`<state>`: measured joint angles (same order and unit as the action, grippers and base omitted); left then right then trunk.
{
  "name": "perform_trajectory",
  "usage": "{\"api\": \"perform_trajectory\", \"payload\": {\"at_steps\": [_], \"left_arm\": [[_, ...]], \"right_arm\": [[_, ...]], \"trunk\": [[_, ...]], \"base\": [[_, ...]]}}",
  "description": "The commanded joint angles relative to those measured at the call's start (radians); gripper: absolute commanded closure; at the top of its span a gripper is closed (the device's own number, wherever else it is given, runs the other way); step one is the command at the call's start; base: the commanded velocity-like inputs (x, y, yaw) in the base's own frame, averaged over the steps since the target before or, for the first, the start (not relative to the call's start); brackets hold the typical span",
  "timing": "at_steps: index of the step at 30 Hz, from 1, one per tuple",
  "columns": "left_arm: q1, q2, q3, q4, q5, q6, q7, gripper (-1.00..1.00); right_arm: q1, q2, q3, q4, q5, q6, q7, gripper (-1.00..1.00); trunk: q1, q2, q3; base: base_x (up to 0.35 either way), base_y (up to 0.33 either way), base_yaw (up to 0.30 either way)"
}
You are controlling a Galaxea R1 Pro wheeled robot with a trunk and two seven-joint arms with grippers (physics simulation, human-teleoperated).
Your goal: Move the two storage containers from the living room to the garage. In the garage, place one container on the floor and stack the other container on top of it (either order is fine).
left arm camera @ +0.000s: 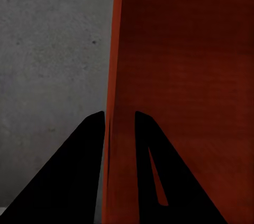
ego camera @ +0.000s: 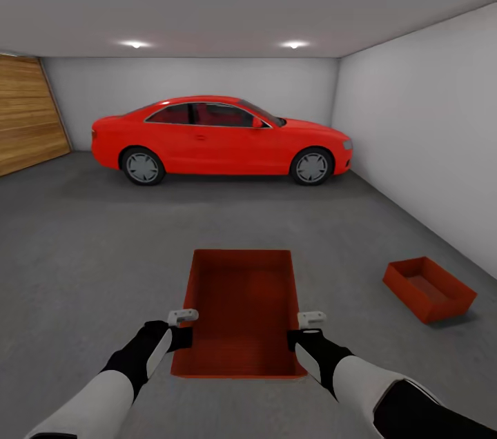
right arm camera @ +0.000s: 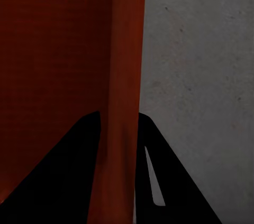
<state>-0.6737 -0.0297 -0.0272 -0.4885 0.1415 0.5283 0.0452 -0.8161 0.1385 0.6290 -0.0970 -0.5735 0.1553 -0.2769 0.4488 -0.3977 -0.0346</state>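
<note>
- A red car stood side-on against the far wall of the garage, and everything else is placed from it.
- Straight in front of the car, well apart from it and nearest the robot, an orange-red storage container was held between the two arms above the concrete floor.
- The held container was open-topped with plain low walls; its inside showed nothing but its own red bottom.
- The left gripper was clamped on the container's left wall; in the left wrist view its two dark fingers straddled the thin orange-red wall, one on the outer side and one inside the bin.
- The right gripper was clamped on the opposite wall in the same way; in the right wrist view its fingers sat on either side of that wall, with grey concrete showing beyond it.
- The second storage container rested on the floor off the car's front end, towards the robot and close to the white side wall; it lay turned at an angle to the held bin and well apart from it.
- That second container also looked empty, with only its red bottom visible.
- A wooden panel door filled the wall beyond the car's rear end.
</note>
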Motion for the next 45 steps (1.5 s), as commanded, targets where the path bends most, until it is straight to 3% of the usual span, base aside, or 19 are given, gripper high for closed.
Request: {"api": "perform_trajectory", "payload": {"at_steps": [1, 45], "left_arm": [[0.0, 0.001, -0.002, -0.004, -0.036, 0.007, 0.021, 1.0], [-0.001, 0.001, -0.002, -0.004, -0.036, 0.006, 0.021, 1.0]], "right_arm": [[0.0, 0.0, 0.017, 0.002, -0.008, 0.007, -0.008, 1.0], [0.0, 0.0, 0.017, 0.002, -0.008, 0.007, -0.008, 1.0]], "trunk": [[0.001, -0.002, -0.002], [0.001, -0.002, -0.002]], "base": [[0.322, 0.0, 0.0], [0.322, 0.0, 0.0]]}}
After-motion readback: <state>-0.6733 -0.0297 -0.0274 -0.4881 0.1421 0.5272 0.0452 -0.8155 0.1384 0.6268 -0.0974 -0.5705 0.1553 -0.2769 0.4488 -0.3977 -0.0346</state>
